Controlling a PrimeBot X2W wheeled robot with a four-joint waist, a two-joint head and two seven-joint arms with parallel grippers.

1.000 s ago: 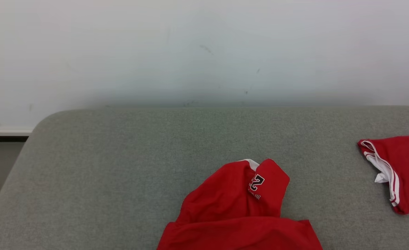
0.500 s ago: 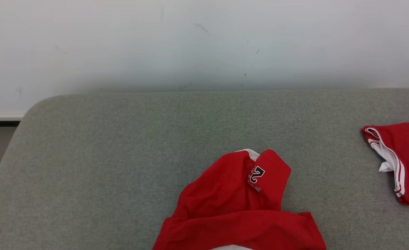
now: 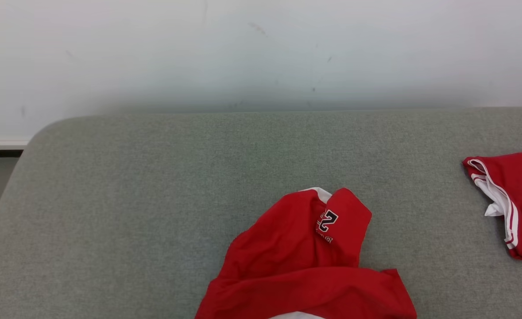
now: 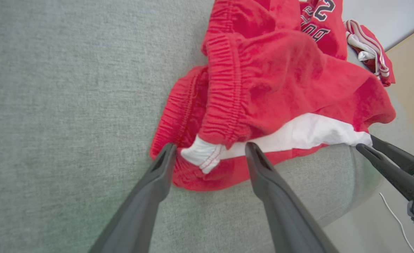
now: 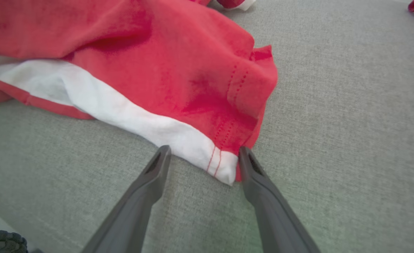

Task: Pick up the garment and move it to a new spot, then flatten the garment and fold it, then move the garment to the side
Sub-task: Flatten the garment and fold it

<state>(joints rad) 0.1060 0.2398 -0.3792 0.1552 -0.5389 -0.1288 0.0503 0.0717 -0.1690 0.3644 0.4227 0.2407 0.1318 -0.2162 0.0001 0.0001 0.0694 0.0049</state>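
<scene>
Grey cushion [image 3: 154, 199] carries the garment [image 3: 305, 266] at its near edge, a little right of centre. The left gripper [image 4: 210, 147] reaches low along the fabric with its jaws spread wide, its two fingers straddling a white cuff at the garment's corner (nothing pinched). The right gripper [image 5: 204, 149] lies just as low and just as wide, its fingers either side of the white hem corner, one fingertip right at the red cloth. In the left wrist view both grippers sit by the cushion's near edge, where it drops off. Bare cushion runs wide to the left and back to the wall [image 3: 243, 53]. A second red piece [image 3: 515, 199] lies well apart at the right.
</scene>
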